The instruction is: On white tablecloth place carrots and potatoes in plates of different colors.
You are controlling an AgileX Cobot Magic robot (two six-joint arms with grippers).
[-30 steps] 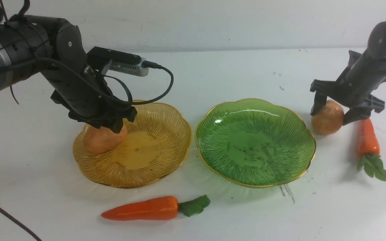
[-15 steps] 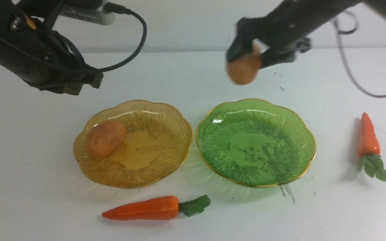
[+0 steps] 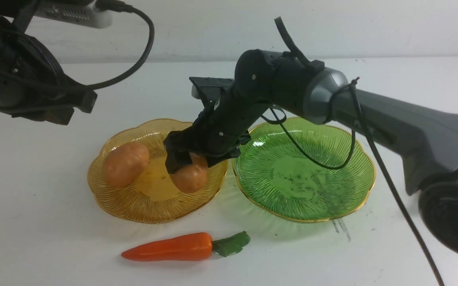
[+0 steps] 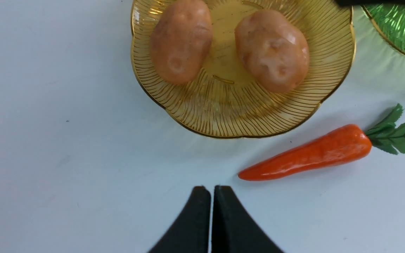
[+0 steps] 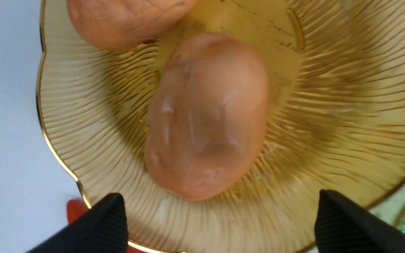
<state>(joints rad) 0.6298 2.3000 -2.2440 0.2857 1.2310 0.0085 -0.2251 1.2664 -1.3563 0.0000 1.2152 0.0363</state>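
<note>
Two potatoes lie in the amber plate (image 3: 133, 208): one (image 3: 125, 163) on its left side, one (image 3: 191, 179) on its right. My right gripper (image 3: 192, 159) hangs just over the right potato (image 5: 206, 116), jaws open wide and clear of it. My left gripper (image 3: 70, 109) is shut and empty, raised left of the amber plate. The green plate (image 3: 332, 198) is empty. One carrot (image 3: 173, 247) lies on the white tablecloth (image 3: 34, 238) in front of the plates. The other carrot is hidden behind my right arm.
My right arm (image 3: 372, 111) stretches across and above the green plate from the right. In the left wrist view the shut fingers (image 4: 202, 211) hover over bare cloth near the carrot's (image 4: 311, 154) tip.
My right arm swung from above the back of the green plate down to the amber plate, and its jaws let go of the potato there. My left arm lifted a little further left.
</note>
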